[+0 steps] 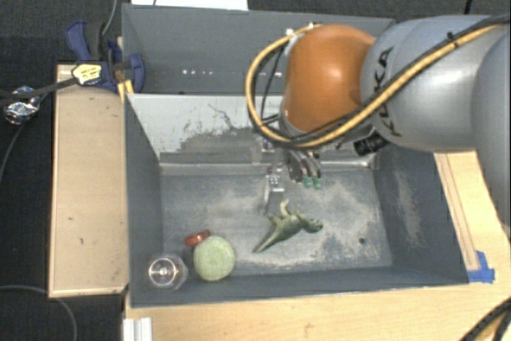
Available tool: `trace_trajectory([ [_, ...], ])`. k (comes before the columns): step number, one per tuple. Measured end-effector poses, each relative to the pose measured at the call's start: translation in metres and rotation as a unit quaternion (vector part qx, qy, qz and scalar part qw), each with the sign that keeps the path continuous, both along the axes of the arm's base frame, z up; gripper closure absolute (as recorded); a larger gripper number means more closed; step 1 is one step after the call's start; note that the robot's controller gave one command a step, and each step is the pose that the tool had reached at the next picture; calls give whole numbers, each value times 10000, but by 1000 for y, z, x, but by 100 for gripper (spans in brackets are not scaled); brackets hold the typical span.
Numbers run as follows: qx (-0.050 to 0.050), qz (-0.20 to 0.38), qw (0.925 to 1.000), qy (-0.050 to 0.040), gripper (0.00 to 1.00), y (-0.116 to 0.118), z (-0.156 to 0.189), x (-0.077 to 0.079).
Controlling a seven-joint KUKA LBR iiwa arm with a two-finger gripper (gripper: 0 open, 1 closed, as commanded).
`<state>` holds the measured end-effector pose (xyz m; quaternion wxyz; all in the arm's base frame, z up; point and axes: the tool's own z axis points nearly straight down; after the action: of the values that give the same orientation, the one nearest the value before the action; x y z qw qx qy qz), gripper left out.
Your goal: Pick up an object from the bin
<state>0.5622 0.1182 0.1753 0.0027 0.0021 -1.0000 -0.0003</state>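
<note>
My gripper (277, 189) hangs below the orange wrist cover, over the middle of the bin floor. Its thin fingers point down just above a green toy dinosaur (287, 228), which lies on its side with its tail toward the front left. I see nothing between the fingers. A pale green ball (214, 259) rests near the front left corner, well to the left of the gripper.
A small red-brown piece (196, 238) lies behind the ball. A clear round cup (164, 271) sits in the front left corner. The arm and its cables cover the bin's back right part.
</note>
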Motion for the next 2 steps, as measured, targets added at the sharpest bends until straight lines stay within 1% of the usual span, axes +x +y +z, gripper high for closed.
trace_trajectory([
  [1,4,-12,10000,-40,0,-1,5,2],
  [2,17,361,9993,-75,0,-12,-10,-8],
])
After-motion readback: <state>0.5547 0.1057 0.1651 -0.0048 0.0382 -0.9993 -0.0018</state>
